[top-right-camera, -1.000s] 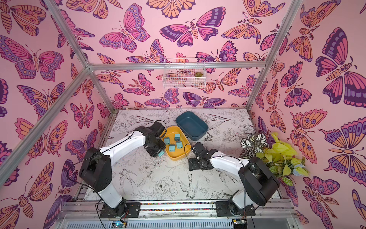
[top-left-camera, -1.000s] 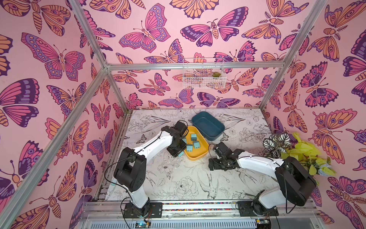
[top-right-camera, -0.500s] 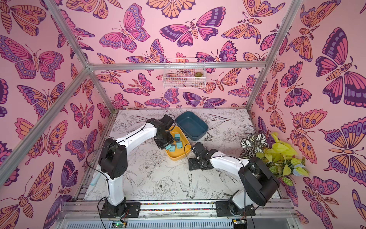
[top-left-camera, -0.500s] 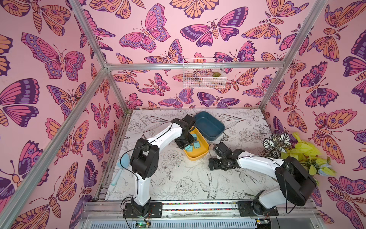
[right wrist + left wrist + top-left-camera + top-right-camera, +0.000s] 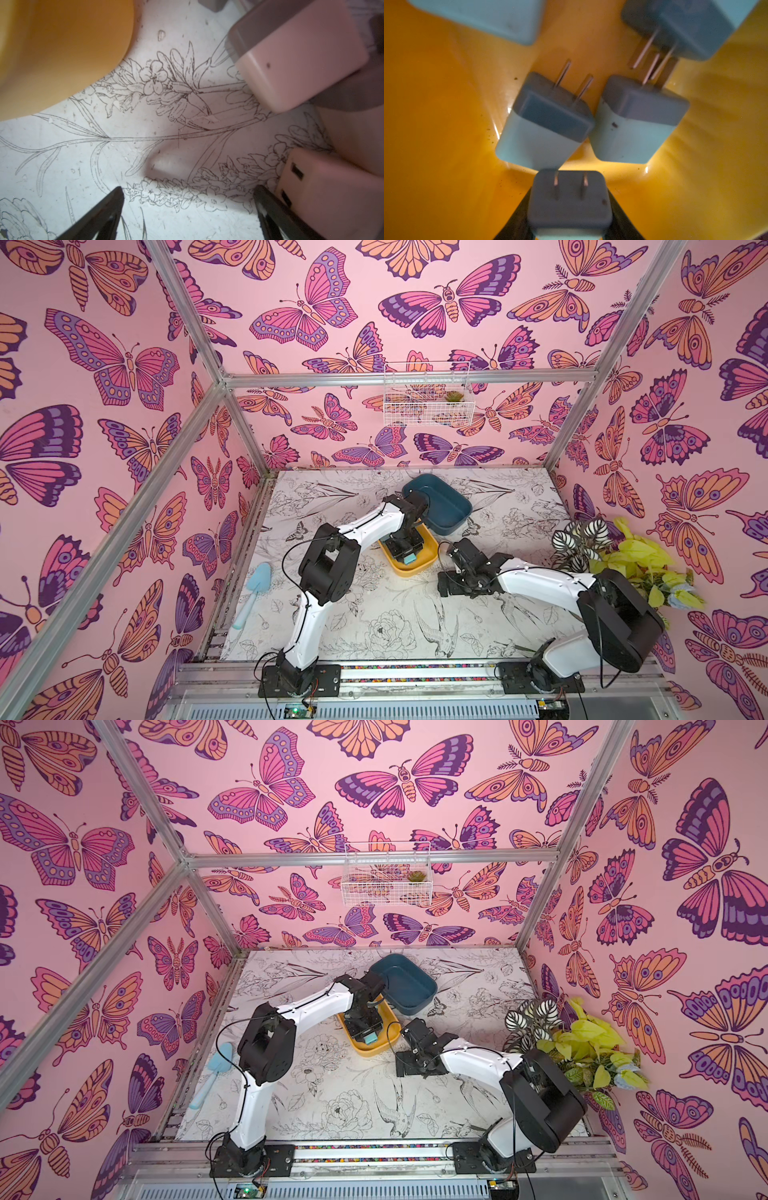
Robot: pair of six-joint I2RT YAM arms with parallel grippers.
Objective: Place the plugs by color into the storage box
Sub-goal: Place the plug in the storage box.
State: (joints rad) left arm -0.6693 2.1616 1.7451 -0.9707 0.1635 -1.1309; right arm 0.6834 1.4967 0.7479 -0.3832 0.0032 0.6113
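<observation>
Your left gripper is clamping one teal plug above the floor of the yellow tray. Four more teal plugs are lying in that tray, two just ahead of the held one. Letting go here, you are risking it landing on their prongs and tipping. Your right gripper is standing wide open, low over the table beside the tray. A pink plug is lying just beside one finger, so any sideways drift is likely knocking it away.

Bright, even top views; dim, blurred wrist close-ups with soft shadows, small glints.
</observation>
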